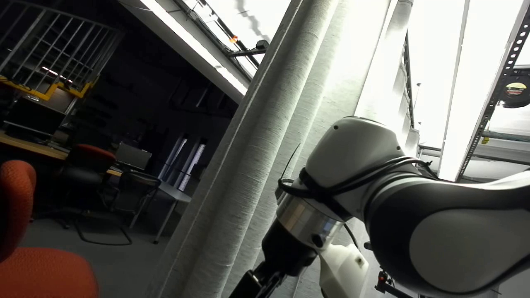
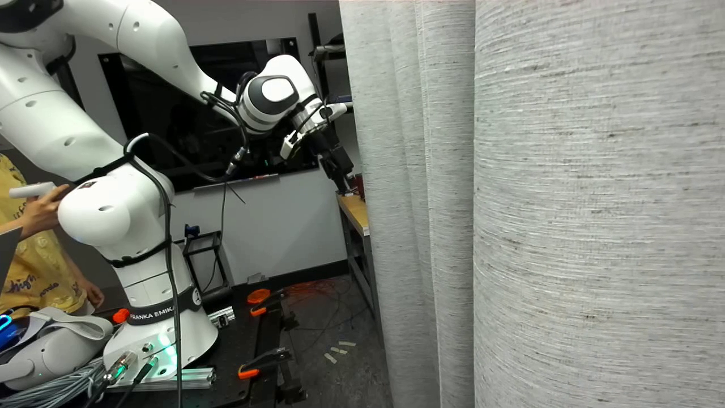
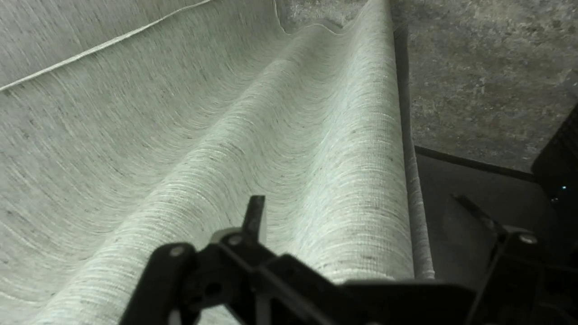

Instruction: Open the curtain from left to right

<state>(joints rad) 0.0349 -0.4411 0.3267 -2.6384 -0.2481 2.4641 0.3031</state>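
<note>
The pale grey-white curtain [image 2: 419, 226] hangs in soft vertical folds. It also shows in an exterior view [image 1: 265, 153], tilted across the middle behind the arm, and fills the left and middle of the wrist view [image 3: 280, 135]. My gripper [image 3: 356, 197] is open, its two fingers wide apart. In the wrist view the curtain's edge fold appears between the fingers; I cannot tell whether it lies between them or beyond the tips. In an exterior view the gripper [image 2: 342, 178] points down beside the curtain's edge. In an exterior view the fingertips are cut off by the lower frame edge.
A wooden table [image 2: 355, 212] stands behind the gripper near the curtain's edge. A person in yellow [image 2: 42, 255] stands behind the arm's base. A dark wall screen [image 2: 187, 113] hangs behind the arm. An orange chair [image 1: 45, 273] stands on the curtain's far side.
</note>
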